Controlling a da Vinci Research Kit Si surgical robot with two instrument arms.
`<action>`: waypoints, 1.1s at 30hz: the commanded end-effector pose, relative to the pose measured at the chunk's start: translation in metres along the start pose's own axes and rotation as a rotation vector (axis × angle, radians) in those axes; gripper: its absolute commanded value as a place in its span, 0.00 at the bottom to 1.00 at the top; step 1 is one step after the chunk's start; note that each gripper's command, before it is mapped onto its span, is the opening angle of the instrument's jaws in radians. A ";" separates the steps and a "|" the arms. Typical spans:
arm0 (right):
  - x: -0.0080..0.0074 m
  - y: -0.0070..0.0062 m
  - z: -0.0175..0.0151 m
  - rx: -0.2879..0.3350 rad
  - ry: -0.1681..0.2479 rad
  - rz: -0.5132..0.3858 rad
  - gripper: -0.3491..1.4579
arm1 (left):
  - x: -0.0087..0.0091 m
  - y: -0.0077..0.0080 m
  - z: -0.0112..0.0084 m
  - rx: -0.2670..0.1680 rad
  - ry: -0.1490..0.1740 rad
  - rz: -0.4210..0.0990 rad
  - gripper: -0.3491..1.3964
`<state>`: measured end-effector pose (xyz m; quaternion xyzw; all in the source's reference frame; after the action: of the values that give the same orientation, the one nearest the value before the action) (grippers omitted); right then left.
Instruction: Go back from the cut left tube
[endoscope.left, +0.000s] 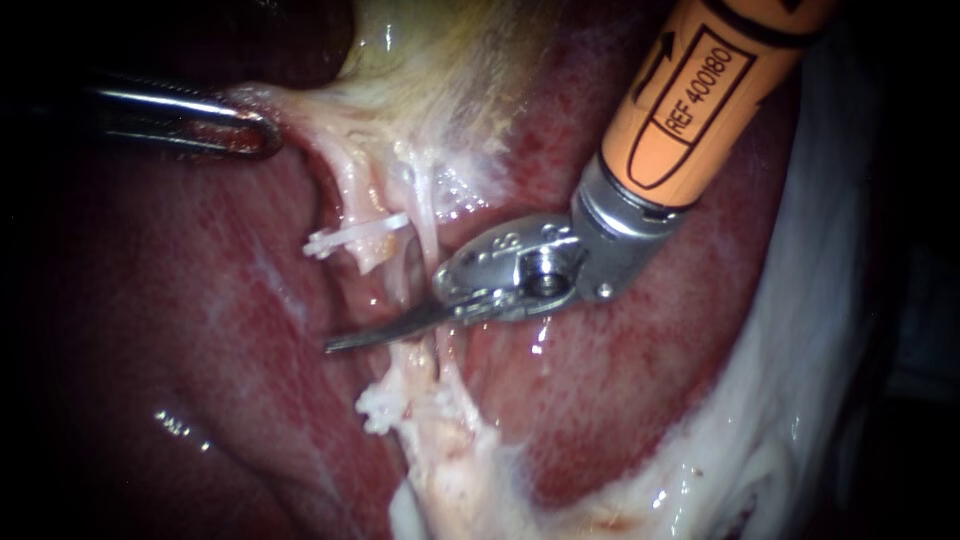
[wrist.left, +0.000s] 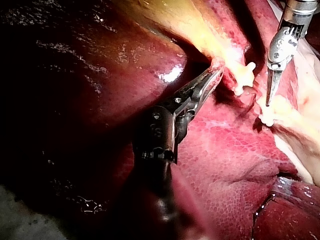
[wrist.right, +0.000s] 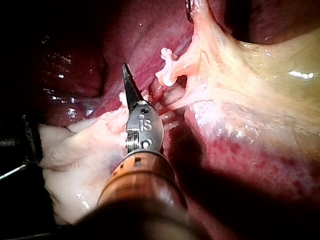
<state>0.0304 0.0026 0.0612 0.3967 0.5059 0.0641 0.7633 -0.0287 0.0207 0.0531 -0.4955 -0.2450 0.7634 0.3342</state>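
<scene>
So the closed curved blades of the orange-shafted right instrument (endoscope.left: 345, 340) are being held between the white-clipped stumps of the cut pale left tube (endoscope.left: 362, 255); pale gallbladder-edge tissue (endoscope.left: 310, 110) is being clamped in the jaws of the silver left instrument (endoscope.left: 265, 138).

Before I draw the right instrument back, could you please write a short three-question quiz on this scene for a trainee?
1. True or false: the right instrument has its blades lying together, holding nothing.
2. What are the left instrument jaws shut on? A) the liver B) the gallbladder C) a clip
3. Fill in: the endoscope view shows ___ white clips on the cut tube.

Key: 1 true. 2 B, at the gallbladder's pale edge. 3 two: one on the upper stump, one on the lower.
</scene>
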 end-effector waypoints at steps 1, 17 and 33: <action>0.0000 0.0000 0.0000 0.000 0.000 0.000 0.00 | 0.0000 0.0000 0.0000 0.000 0.000 0.000 0.00; 0.0003 0.0006 0.0011 -0.057 0.054 0.029 0.98 | 0.0000 0.0000 0.0000 0.000 0.000 0.000 0.00; -0.0038 -0.0048 -0.0057 -0.437 0.102 -0.037 0.99 | -0.0002 -0.0002 0.0000 -0.001 0.000 0.002 0.00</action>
<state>0.0212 0.0003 0.0596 0.1766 0.5259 0.1676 0.8149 -0.0286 0.0207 0.0534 -0.4956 -0.2447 0.7637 0.3335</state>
